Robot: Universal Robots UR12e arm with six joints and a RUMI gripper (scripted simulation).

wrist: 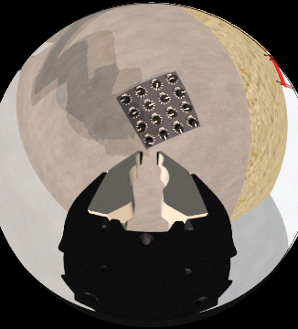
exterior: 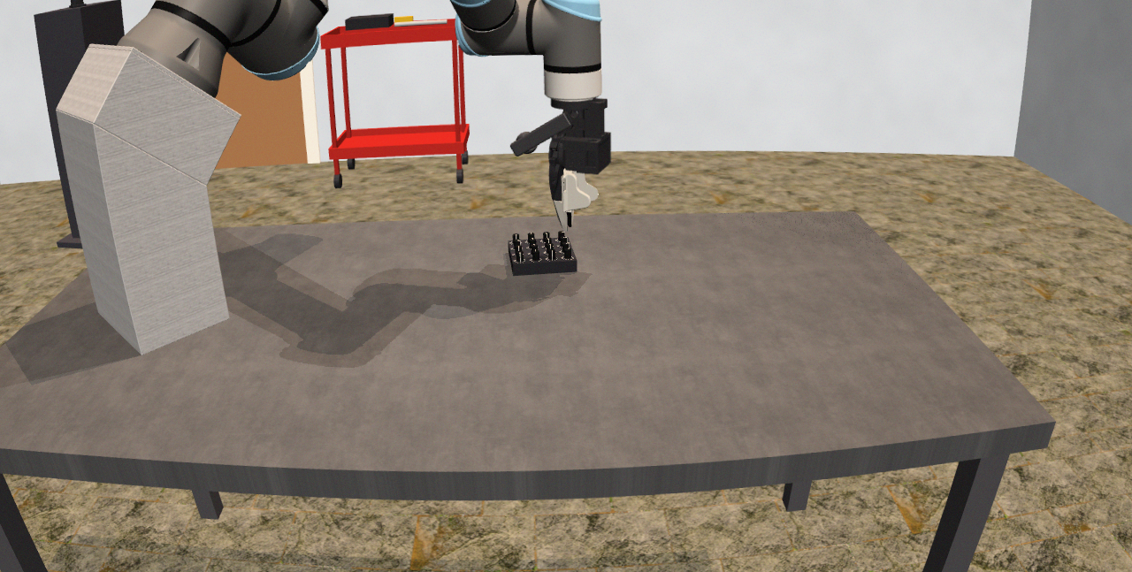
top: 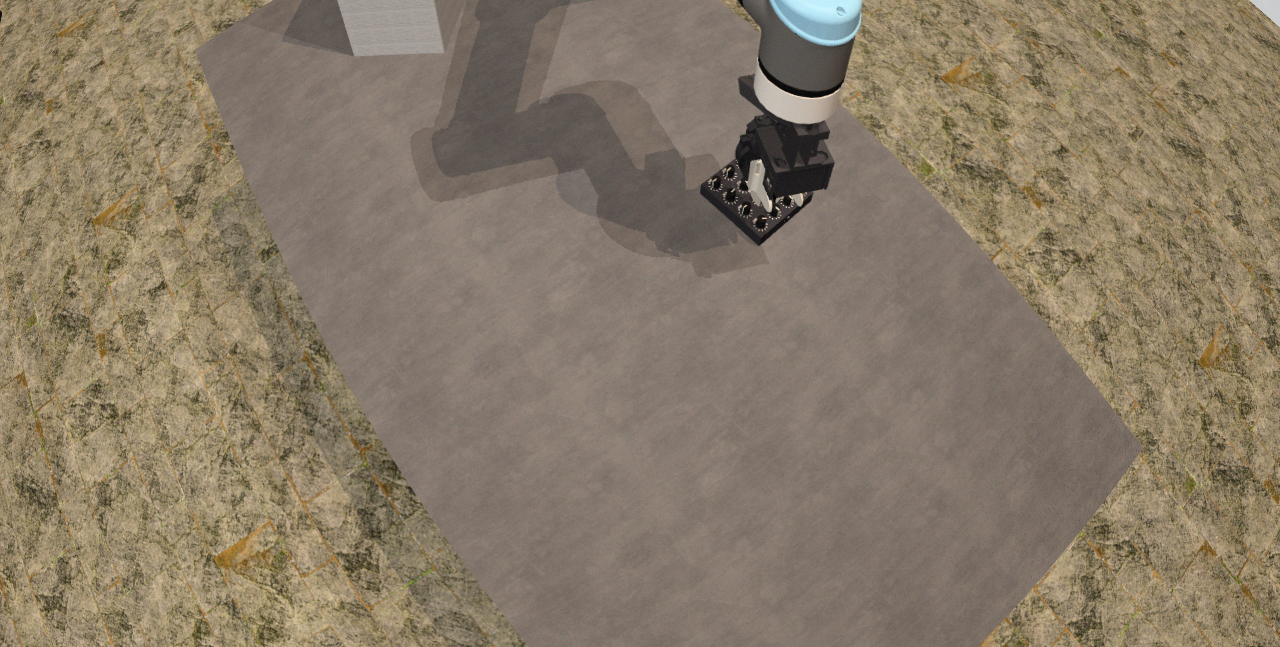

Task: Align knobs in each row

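Exterior view, checked with top and wrist views: brownish-grey surface [top: 671, 464] [exterior: 593, 394] [wrist: 208, 151] on dark legs. Grey-and-blue arm [top: 805, 65] [exterior: 573, 41], mounted on a pale pedestal [top: 389, 12] [exterior: 162, 244] by the left edge of the surface in exterior view. Red cart [exterior: 387, 35] standing on the floor beyond the far edge. End effector [top: 784, 204] [exterior: 567, 226] [wrist: 149, 153] pointing downward, fingertips parted by a narrow gap, nothing held between them; bare surface visible through the gap in wrist view. Black knob box [top: 733, 219] [exterior: 543, 269] [wrist: 160, 109] lying flat, near the middle of the far edge in exterior view, well apart from both near corners. Fingertips seen just beside one box corner in wrist view, and over the box's far right part in exterior view. Sixteen knobs [top: 760, 222] [exterior: 567, 251] [wrist: 156, 120] upright in a four-by-four grid, ringed by pale marks. Row letters and exact pointer settings: too small to tell.
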